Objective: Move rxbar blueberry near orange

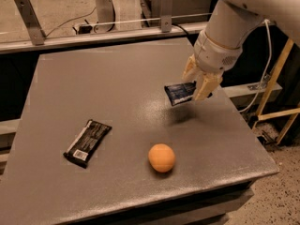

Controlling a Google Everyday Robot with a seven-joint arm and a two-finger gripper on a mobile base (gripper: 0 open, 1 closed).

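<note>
Camera view showed the gripper [199,86] above the table's [93,78] right side, fingers closed on one end of the rxbar blueberry [178,93], which hung clear of the surface. The pickup looked done; carrying it to the orange [161,157], well apart near the front edge, remained. A finger hid the bar's gripped end, and its lettering was unreadable.

The hand [195,87] above the table [117,78] covers one end of the rxbar blueberry [177,93].
</note>
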